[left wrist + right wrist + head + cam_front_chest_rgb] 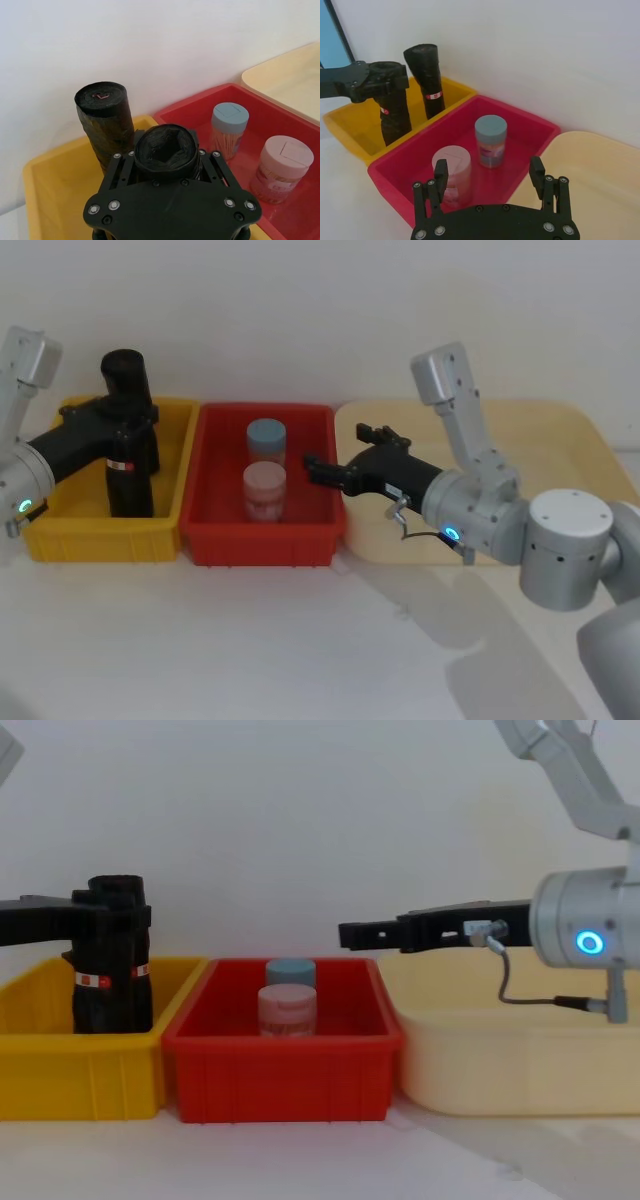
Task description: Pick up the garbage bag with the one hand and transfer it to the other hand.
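Reach across the red bin (265,545) is what we judge the coming handover to turn on; the garbage bag (130,490) stands in the yellow bin (60,540), well to the left of the right gripper (335,447), with the whole red bin between them. Its long axis is upright; the left gripper (130,422) comes at it level from the left and is clamped round it near the top, as far as we can judge from the fingers hugging it on both sides. So the left arm has the bag; the right gripper hovers over the red bin's right edge, fingers spread apart and pointing level towards the left, crosswise to the bag's axis, which should suit a grasp on its bare lower half.

The bag is a tight cylinder of rolled black film, crinkled and faintly glossy, its top end folded in around a hollow core, with a red-and-white band at mid-height; we expect it to give a little under pressure. A second roll (125,375) of the same kind stands just behind it, close enough that a lift may brush it. The bins are rigid moulded plastic; in the red one stand a blue-lidded jar (266,438) and a pink-lidded jar (265,485), squat and clear-walled, under the likely path.
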`<act>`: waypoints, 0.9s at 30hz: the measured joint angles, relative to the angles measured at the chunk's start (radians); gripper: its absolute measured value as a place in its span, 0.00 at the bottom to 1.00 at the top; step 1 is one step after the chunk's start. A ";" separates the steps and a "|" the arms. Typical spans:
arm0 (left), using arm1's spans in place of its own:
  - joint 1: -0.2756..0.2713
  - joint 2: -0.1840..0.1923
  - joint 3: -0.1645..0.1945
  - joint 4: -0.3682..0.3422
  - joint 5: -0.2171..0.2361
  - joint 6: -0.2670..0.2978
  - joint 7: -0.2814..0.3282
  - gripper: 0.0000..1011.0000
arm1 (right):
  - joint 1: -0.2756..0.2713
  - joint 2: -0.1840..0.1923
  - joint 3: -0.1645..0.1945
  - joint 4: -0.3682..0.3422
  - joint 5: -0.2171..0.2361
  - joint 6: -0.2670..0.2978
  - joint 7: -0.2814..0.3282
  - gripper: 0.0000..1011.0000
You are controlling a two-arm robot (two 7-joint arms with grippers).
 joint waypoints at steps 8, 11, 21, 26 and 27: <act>-0.002 -0.001 0.001 0.002 0.000 -0.001 -0.001 0.41 | 0.058 -0.027 -0.040 0.066 0.001 0.020 0.027 0.99; -0.002 -0.001 0.001 0.003 0.000 -0.001 -0.002 0.40 | 0.075 -0.034 -0.050 0.085 0.001 0.025 0.033 0.99; -0.003 -0.001 0.002 0.004 0.000 -0.001 -0.002 0.35 | 0.127 -0.060 -0.089 0.160 -0.006 0.037 0.048 0.99; -0.004 -0.001 0.002 0.004 0.000 -0.001 -0.002 0.34 | 0.144 -0.068 -0.105 0.188 -0.007 0.039 0.056 0.99; -0.004 -0.001 0.002 0.004 0.000 -0.001 -0.003 0.34 | 0.149 -0.070 -0.109 0.194 -0.007 0.039 0.058 0.99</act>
